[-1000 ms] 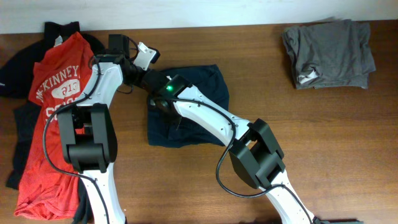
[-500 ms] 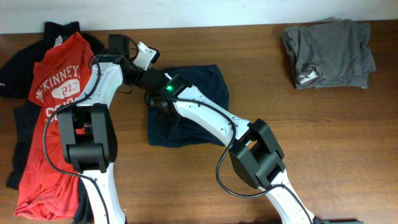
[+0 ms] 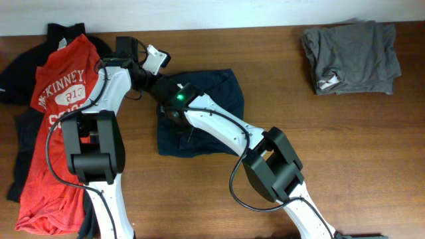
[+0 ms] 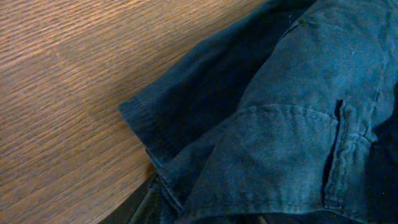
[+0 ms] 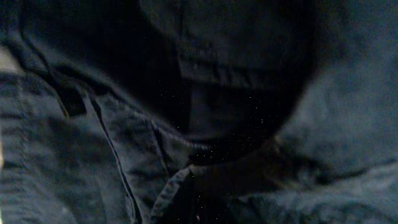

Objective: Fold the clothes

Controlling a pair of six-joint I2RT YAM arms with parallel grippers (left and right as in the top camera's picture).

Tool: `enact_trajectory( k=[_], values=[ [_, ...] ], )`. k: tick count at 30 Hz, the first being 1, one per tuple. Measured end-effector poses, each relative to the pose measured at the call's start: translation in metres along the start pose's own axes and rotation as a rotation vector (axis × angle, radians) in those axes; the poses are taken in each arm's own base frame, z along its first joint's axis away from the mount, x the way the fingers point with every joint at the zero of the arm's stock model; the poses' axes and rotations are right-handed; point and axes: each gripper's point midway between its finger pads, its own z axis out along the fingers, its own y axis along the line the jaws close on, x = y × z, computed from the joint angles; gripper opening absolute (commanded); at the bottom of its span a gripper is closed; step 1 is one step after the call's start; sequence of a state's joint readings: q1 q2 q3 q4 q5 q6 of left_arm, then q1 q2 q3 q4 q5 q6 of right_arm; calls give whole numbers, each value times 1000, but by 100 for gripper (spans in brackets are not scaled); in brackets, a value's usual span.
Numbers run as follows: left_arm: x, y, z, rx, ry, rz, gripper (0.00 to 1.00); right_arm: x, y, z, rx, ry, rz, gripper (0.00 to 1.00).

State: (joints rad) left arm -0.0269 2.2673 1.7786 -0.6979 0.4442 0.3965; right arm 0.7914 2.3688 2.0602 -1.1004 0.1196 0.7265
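Observation:
The navy shorts (image 3: pixel 216 99) lie rumpled in the middle of the table. Both grippers meet at their upper left corner. My left gripper (image 3: pixel 154 81) comes in from the left. Its wrist view is filled by a hemmed corner of the shorts (image 4: pixel 273 130) over the wood, and its fingers are hidden. My right gripper (image 3: pixel 170 111) is pressed down into the shorts just below. Its dark wrist view shows a fold of the cloth (image 5: pixel 180 180) gathered at its shut jaws. A red T-shirt (image 3: pixel 60 119) with white lettering lies at the left, over black pieces (image 3: pixel 20 73).
A grey garment (image 3: pixel 352 56) with a small white tag lies folded at the back right. Bare wooden table (image 3: pixel 358 166) stretches to the right of the shorts and along the front. The two arms meet at the shorts' upper left corner.
My right gripper has closed on the cloth and its arm has shifted slightly left. The left arm and the shorts look almost unchanged.

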Motion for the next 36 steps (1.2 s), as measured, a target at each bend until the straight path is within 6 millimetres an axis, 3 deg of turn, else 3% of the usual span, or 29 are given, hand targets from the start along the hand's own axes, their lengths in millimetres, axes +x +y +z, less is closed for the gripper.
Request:
enact_trajectory(
  k=[15, 18, 20, 21, 23, 26, 27, 28, 30, 36],
  values=[
    [-7, 4, 0, -20, -27, 6, 36, 29, 9, -5, 13, 66, -104, 4],
    [-9, 6, 0, -30, -33, -5, 38, 28, 11, -17, -8, 55, -110, 4],
    [-10, 7, 0, -33, -39, -8, 49, 23, 13, -35, -34, 25, -118, 5],
    [-11, 8, 0, -35, -41, -14, 53, 21, 14, -45, -49, 8, -119, 8],
    [-11, 8, 0, -38, -42, -21, 97, 12, 13, -73, -91, -35, -112, 16],
    [-11, 9, 0, -42, -42, -36, 99, 2, 9, -110, -154, -88, -118, 31],
    [-11, 9, -1, -43, -43, -43, 99, -2, 6, -118, -169, -99, -122, 52],
    [-12, 11, -2, -46, -45, -59, 99, -9, -2, -129, -190, -114, -115, 58],
    [-15, 14, -7, -50, -48, -90, 99, -20, -18, -139, -207, -122, -109, 65],
    [-30, 37, -43, -82, -79, -175, 99, -50, -79, -133, -222, -74, -38, 74]
  ],
)
